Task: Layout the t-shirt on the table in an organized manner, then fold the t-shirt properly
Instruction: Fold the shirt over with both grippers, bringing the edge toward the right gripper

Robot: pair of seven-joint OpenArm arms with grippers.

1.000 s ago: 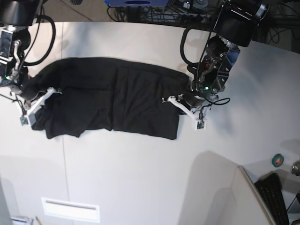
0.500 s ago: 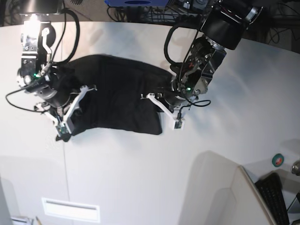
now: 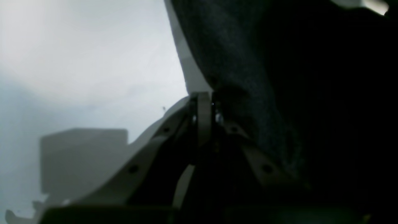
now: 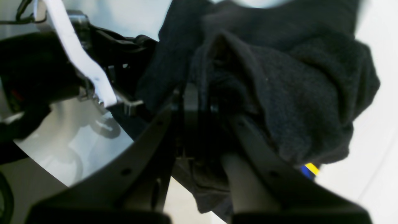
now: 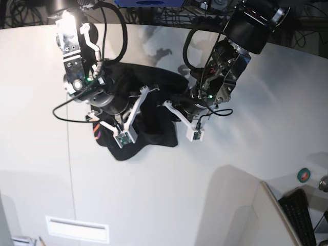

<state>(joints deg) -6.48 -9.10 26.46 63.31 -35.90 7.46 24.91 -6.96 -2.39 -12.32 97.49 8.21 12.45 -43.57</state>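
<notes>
The black t-shirt (image 5: 156, 128) lies bunched in a compact heap on the off-white table (image 5: 215, 184), with a bit of its coloured print (image 5: 96, 130) showing at its left edge. My right gripper (image 5: 139, 97) is over the heap's middle and is shut on a thick fold of the t-shirt (image 4: 279, 93). In the right wrist view the right gripper (image 4: 197, 93) has a yellow-blue bit of print (image 4: 309, 169) below it. My left gripper (image 5: 169, 105) is at the heap's right edge. Its jaws (image 3: 203, 105) are pressed together with t-shirt fabric (image 3: 248, 77) at their tip.
A thin dark seam (image 5: 69, 174) runs down the table on the left. A green tape roll (image 5: 303, 175), a keyboard (image 5: 300, 215) and a pale slanted panel (image 5: 246, 215) sit at the lower right. Cables and equipment line the far edge.
The right gripper has swept from the far left to the middle, dragging the shirt's end with it. The left gripper shifted slightly left. The shirt went from spread wide to bunched.
</notes>
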